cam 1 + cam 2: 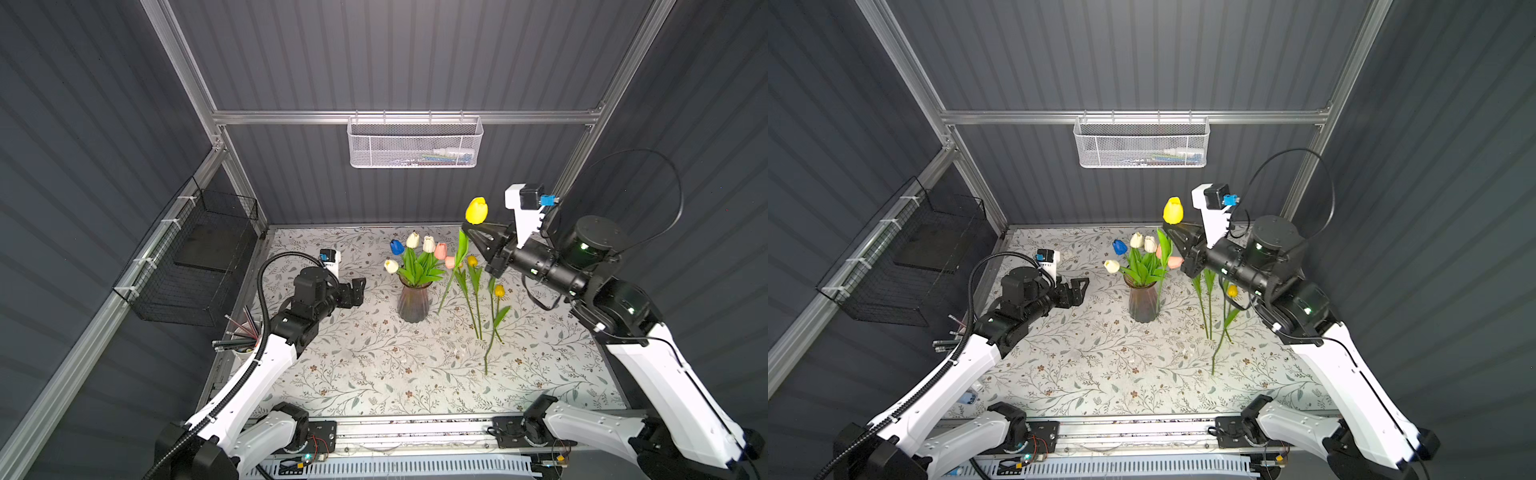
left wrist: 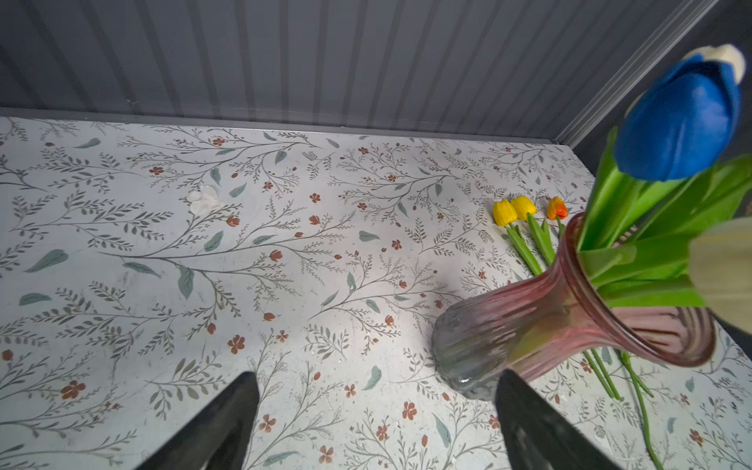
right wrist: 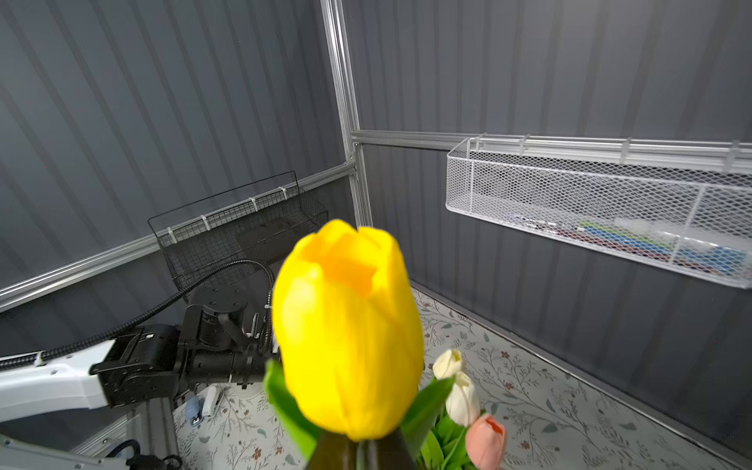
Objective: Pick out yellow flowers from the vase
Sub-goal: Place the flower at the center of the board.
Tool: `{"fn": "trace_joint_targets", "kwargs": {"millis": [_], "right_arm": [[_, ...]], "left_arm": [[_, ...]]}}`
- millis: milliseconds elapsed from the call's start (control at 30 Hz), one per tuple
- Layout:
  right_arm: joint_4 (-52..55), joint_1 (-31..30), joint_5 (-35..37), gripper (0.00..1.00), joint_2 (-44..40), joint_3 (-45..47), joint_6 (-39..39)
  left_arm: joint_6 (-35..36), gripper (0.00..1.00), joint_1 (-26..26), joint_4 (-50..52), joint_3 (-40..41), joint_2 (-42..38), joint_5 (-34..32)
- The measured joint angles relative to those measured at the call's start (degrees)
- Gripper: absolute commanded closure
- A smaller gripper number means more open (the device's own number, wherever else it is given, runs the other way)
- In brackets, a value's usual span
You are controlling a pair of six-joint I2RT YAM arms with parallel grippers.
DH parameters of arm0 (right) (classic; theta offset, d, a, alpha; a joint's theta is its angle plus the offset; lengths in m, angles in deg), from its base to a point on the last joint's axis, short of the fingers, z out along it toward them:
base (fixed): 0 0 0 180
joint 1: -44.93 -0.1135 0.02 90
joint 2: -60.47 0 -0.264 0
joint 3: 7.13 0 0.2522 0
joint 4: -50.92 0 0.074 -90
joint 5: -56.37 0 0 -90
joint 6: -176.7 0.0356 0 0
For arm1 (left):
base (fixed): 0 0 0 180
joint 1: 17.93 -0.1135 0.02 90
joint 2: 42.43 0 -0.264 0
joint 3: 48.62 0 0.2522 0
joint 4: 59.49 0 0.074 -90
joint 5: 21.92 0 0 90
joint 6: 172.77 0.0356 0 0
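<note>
Nearest, the yellow flowers (image 1: 499, 291) lie flat on the leafy tabletop (image 1: 374, 374), to the right of the vase (image 1: 412, 305). In a top view only two heads show. The left wrist view shows three heads in a row, and one is an orange-tipped head (image 2: 556, 208).

The vase stands upright in the middle. It holds a blue tulip (image 1: 397, 247), white tulips (image 1: 412, 240) and pink tulips (image 1: 440, 250). From above it looks dark grey, but the left wrist view shows a pink neck.

The left gripper (image 2: 378, 423) is well above the table, just left of the vase. Its jaws are wide apart with nothing between them. One finger overlaps the vase's foot in the left wrist view, but it does not touch.

Farther back and high up, the right gripper (image 1: 467, 227) is squeezed tight on the stem of a yellow tulip (image 1: 476, 210), right under the head. The stem hangs down beside the vase, not inside it. Only the right wrist view shows this head close up.
</note>
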Motion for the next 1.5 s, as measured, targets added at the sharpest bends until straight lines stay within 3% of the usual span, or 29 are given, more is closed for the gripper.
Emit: {"fn": "trace_joint_targets", "kwargs": {"millis": [133,267,433,867,1200,1500], "right_arm": [[8.7,3.48,-0.15,1.0,-1.14,-3.74,1.16],[15.98,10.67,-1.31,1.0,-1.22,-4.74,2.54],[19.87,21.07,-5.75,1.0,-0.42,1.86,5.01],[22.73,33.81,-12.02,1.0,12.83,11.52,7.72],[22.97,36.11,-13.75,1.0,27.87,10.51,5.01],[24.15,32.61,-14.78,1.0,43.41,1.75,0.13]], "left_arm": [[0.9,0.06,0.0,0.42,0.0,-0.15,-1.97],[1.75,0.05,0.0,0.92,0.0,-0.96,-3.39],[1.95,0.04,0.0,1.75,0.0,-3.17,-4.24],[2.73,0.02,0.0,3.63,0.37,-7.52,-6.16],[2.75,0.01,0.0,3.32,1.05,-7.45,-6.23],[2.73,0.01,0.0,1.7,3.58,-7.45,-7.54]]}}
